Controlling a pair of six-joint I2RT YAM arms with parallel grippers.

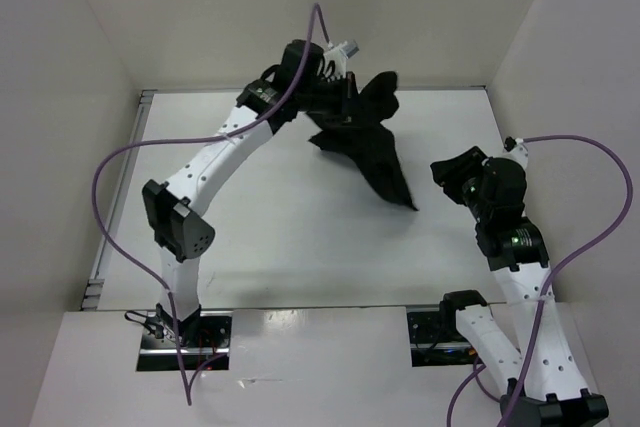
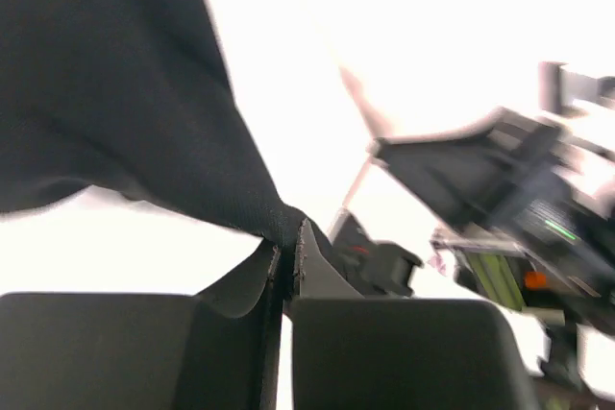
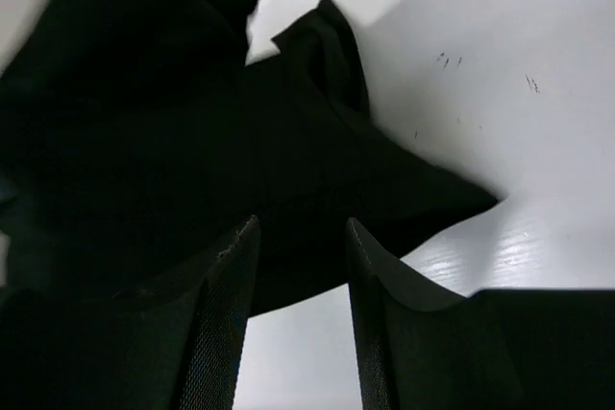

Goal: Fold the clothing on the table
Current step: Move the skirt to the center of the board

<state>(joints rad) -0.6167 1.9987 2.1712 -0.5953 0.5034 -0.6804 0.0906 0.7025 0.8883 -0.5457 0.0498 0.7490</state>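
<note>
Left gripper: jaws pressed together, thin edge of clothing pinched at very tips; rest of fabric spreads away from jaws.

Right gripper: jaws half apart, nothing between them; fabric hangs just ahead of tips, in the air.

Step, as I judge: second grasp. Bring right jaws forward over free corner, take fabric deep between them, then close. Left pinch looks shallow, may slip if pulled hard; lift both sides evenly.
</note>
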